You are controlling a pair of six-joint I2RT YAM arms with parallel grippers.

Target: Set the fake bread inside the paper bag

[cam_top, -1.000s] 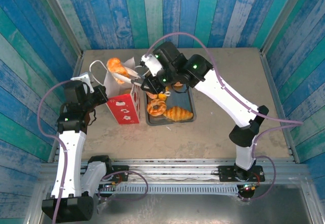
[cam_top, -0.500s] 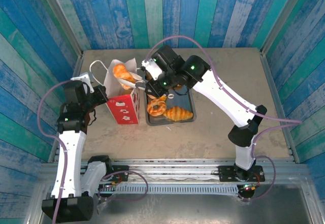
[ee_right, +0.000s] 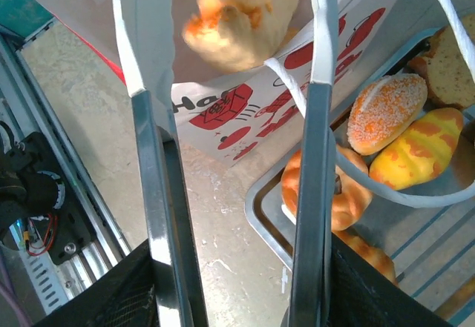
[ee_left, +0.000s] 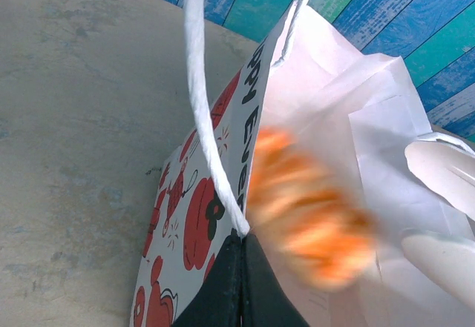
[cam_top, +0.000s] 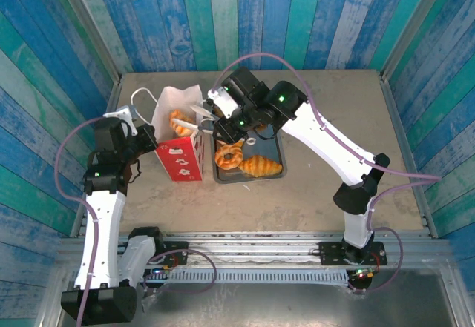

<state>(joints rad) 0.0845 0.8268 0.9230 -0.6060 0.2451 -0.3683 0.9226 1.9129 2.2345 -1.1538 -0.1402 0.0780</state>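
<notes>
The left gripper [ee_left: 243,242] is closed, pinching the rim of the paper bag [ee_left: 185,230] where a cord handle [ee_left: 204,119] begins. The right gripper [ee_right: 231,38] is open; just beyond its fingertips an orange pastry [ee_right: 241,15], blurred, lies free in the bag mouth. Beside its right finger, the other rolls [ee_right: 386,112] wait on the metal tray [ee_right: 260,216]. The second cord handle [ee_right: 386,197] seems to curve around that finger, so I think pulling back could snag it and tip the bag. The print reads "Ha…", then perhaps "ppy Eve".
</notes>
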